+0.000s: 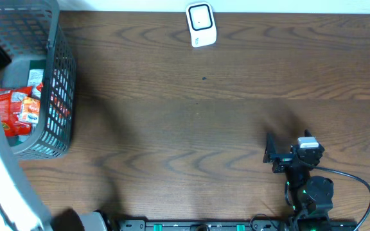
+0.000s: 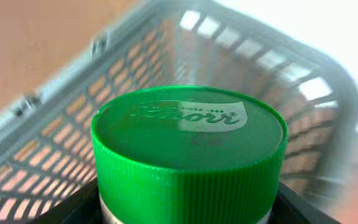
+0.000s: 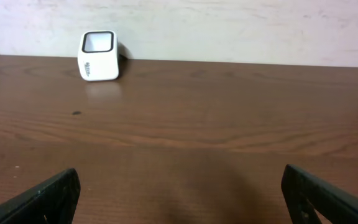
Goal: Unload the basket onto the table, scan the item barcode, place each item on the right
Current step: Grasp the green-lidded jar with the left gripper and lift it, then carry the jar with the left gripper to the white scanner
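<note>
up close, we see a knorr jar [image 2: 188,146] with a ribbed green cap, white logo on top, pinched by our left end effector [image 2: 185,210] above the grey basket [image 2: 55,143] holding red packets [image 1: 18,109]. our right end effector [image 1: 270,153] stands spread over the surface [image 1: 172,115], facing the white scanner [image 1: 201,24].

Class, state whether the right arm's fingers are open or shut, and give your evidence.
Open. The right fingers stand wide apart, with only bare table between them.
</note>
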Tool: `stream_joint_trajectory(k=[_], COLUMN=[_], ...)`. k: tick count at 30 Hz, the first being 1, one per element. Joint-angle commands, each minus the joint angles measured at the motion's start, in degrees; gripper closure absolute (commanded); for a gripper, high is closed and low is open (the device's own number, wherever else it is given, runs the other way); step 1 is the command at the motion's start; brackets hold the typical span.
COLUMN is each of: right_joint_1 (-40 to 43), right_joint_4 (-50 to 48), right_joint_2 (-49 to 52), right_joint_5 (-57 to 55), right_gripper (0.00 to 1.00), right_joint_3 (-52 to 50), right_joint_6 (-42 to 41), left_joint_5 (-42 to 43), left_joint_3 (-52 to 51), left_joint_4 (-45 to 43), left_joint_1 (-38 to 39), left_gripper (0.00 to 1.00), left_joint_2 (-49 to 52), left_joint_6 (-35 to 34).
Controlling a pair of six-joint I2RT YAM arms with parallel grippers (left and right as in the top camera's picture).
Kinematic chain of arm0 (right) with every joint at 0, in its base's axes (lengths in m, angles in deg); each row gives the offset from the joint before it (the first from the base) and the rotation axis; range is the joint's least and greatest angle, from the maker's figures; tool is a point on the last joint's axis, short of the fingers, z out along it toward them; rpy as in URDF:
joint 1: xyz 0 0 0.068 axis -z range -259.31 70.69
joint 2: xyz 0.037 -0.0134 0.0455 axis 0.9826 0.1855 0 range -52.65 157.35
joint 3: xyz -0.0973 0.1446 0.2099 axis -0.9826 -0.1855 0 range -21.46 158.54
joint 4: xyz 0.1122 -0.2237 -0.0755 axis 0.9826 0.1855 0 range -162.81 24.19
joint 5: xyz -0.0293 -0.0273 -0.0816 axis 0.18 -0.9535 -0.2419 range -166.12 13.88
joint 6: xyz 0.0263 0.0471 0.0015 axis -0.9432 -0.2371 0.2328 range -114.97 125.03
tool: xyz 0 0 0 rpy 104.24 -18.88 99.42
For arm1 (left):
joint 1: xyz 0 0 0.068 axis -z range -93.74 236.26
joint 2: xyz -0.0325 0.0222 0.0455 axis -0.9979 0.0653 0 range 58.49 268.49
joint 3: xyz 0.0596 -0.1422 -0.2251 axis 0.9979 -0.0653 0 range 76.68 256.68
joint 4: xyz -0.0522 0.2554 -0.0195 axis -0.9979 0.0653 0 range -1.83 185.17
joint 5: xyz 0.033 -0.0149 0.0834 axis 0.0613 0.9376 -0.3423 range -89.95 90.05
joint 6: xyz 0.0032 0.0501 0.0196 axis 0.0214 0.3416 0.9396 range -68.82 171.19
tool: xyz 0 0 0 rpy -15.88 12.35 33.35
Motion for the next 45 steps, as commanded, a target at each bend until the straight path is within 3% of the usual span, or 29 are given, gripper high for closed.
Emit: stream_joint_trajectory(k=[1,7,13,17,24,30,33,45], right_joint_1=[0.31,0.31,0.31,0.31,0.31,0.31,0.31,0.31], right_joint_4=[0.20,0.20,0.20,0.20,0.20,0.20,0.20,0.20], right_joint_2=[-0.09,-0.09,-0.09,-0.09,-0.09,-0.09,-0.09,-0.09], right_joint_5=[-0.50,-0.50,-0.50,-0.50,-0.50,-0.50,-0.50,-0.50], right_gripper=[0.01,0.01,0.01,0.01,0.01,0.01,0.01,0.01], right_joint_3=[-0.07,-0.07,-0.07,-0.07,-0.07,-0.07,-0.07,-0.07], right_joint_6=[-0.76,-0.74,-0.76,-0.76,-0.76,-0.76,-0.76,-0.76], left_joint_5=[3.58,3.58,3.58,3.58,3.56,3.82,7.89,9.14], left_joint_3=[1.57,1.55,-1.07,-3.80,-4.04,-4.04,-4.04,-4.15], left_joint_4=[-0.46,3.04,6.56,6.64,5.05,1.70,0.00,-2.29], left_joint_1=[4.39,17.97,35.76,46.66,58.93,63.41,63.98,63.98], left_gripper=[0.50,0.51,0.51,0.51,0.50,0.50,0.50,0.49], left_joint_2=[-5.60,-9.99,-6.32,0.24,17.70,29.83,34.40,41.29], left_joint_6=[-0.92,-4.46,-7.45,-9.79,-9.75,-9.73,-9.05,-9.05])
